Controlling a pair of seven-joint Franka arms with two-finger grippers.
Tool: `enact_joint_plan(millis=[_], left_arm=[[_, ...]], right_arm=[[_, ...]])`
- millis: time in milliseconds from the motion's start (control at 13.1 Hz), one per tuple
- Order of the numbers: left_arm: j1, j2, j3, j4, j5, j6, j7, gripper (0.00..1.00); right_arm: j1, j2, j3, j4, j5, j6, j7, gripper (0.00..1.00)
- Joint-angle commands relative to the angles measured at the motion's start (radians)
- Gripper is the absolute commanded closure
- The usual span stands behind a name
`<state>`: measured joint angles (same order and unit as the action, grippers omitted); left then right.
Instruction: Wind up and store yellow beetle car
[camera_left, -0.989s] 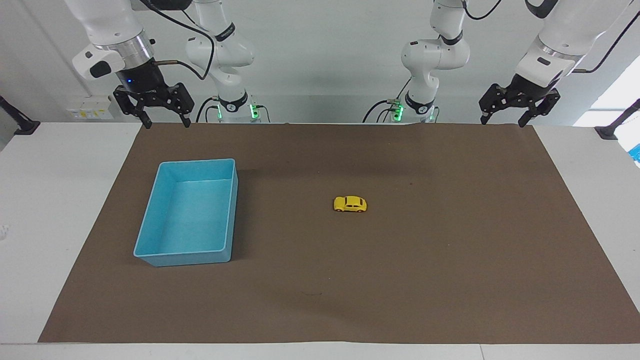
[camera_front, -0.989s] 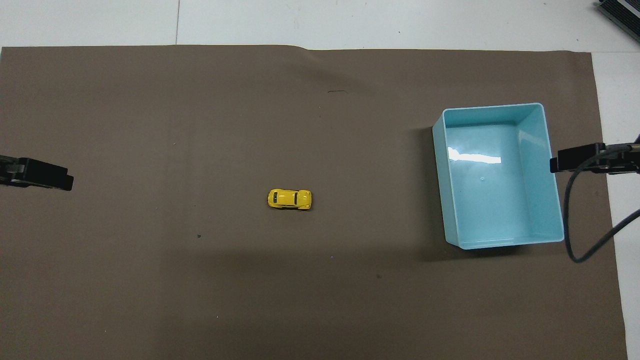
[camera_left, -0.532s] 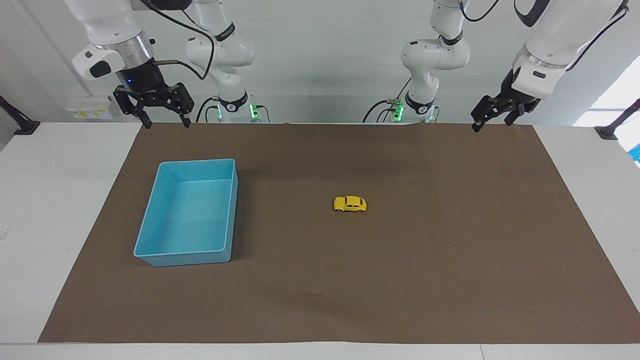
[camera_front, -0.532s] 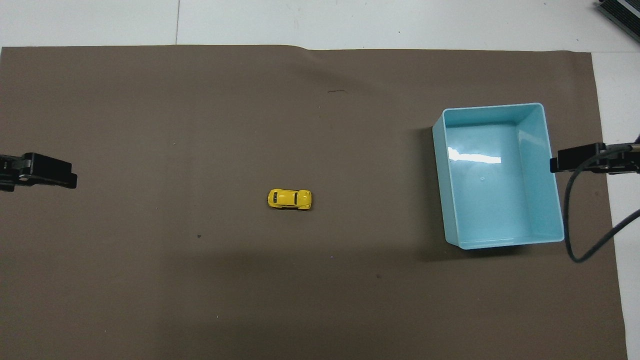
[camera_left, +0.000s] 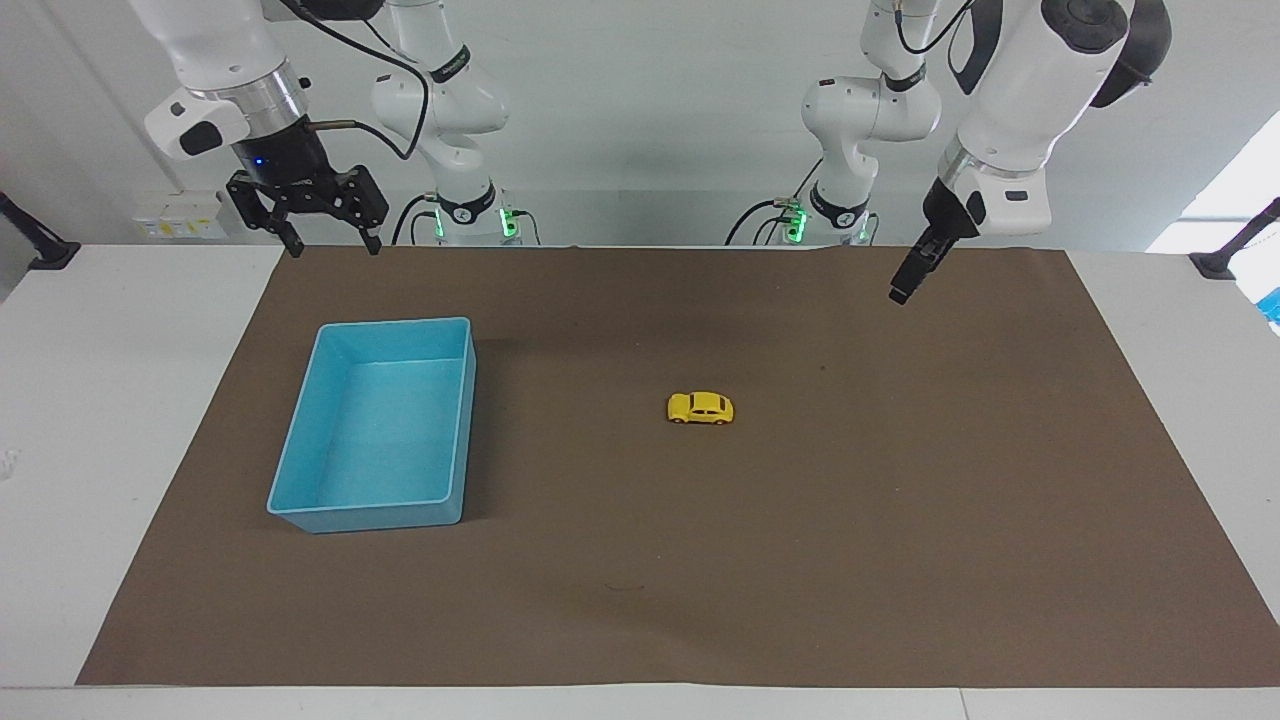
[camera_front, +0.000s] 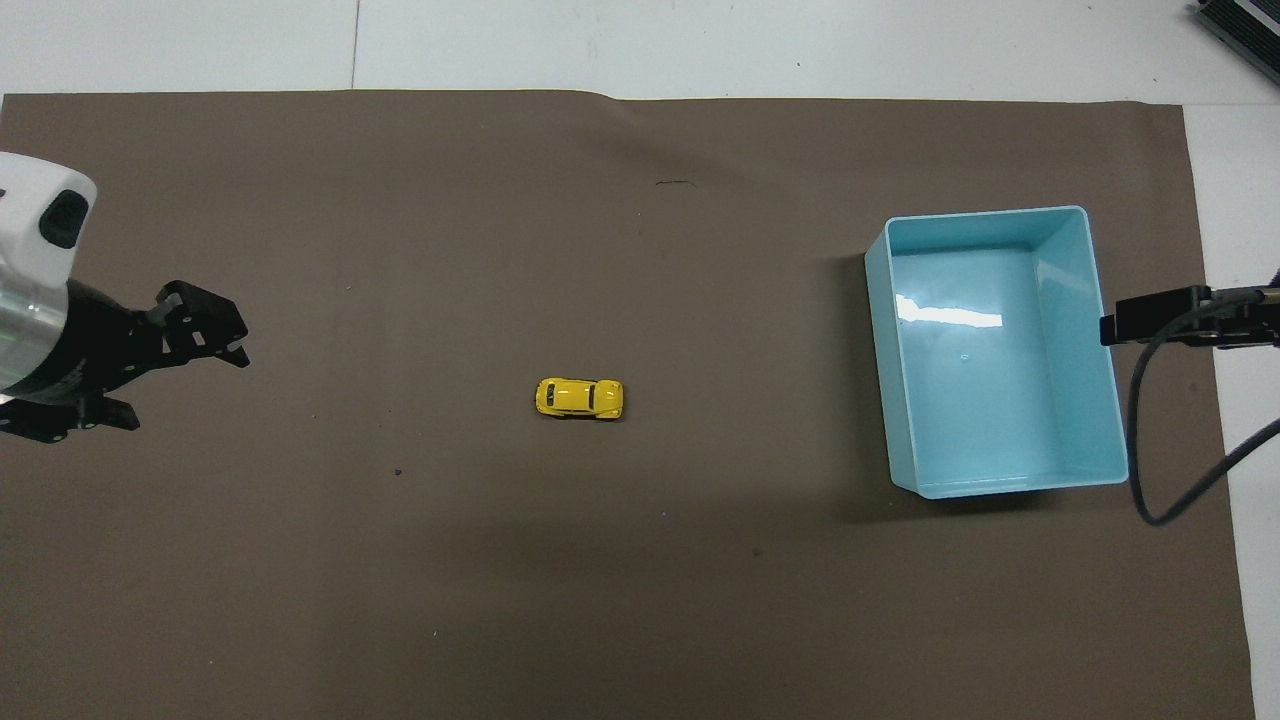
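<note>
A brown mat (camera_left: 900, 520) is spread over a white table (camera_left: 100, 400), with a pale wall seen above the robots' end. The yellow beetle car (camera_left: 700, 408) (camera_front: 579, 398) rests on its wheels near the middle of the mat, untouched. Taking the car as landmark, the light-blue bin (camera_left: 372, 425) (camera_front: 997, 350) is set well apart from it toward the right arm's end, and nothing is seen inside it. The right gripper (camera_left: 330, 235) (camera_front: 1125, 328) is held up over the mat edge by the bin, fingers spread wide and holding nothing. The left gripper (camera_left: 903, 285) (camera_front: 215, 340) hangs over the mat toward the left arm's end, well apart from the car; nothing is held, and its fingers are spread wide.
</note>
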<state>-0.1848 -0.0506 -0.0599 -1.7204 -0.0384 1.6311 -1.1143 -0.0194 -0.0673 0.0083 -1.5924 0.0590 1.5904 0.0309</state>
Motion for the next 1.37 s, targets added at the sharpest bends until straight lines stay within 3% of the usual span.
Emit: enact_joint_plan(millis=[0, 380, 1293], left_arm=[[-0.036, -0.015, 0.012, -0.064, -0.014, 0.094, -0.181, 0.0], [-0.117, 0.003, 0.014, -0.145, -0.014, 0.258, -0.45, 0.0], [-0.324, 0.288, 0.017, -0.14, 0.0, 0.555, -0.915, 0.0]], right_arm=[[-0.013, -0.009, 0.002, 0.0, 0.013, -0.006, -0.003, 0.0], [-0.013, -0.008, 0.004, 0.0, 0.016, -0.004, -0.003, 0.0], [-0.013, -0.008, 0.002, 0.0, 0.019, -0.003, 0.001, 0.0]])
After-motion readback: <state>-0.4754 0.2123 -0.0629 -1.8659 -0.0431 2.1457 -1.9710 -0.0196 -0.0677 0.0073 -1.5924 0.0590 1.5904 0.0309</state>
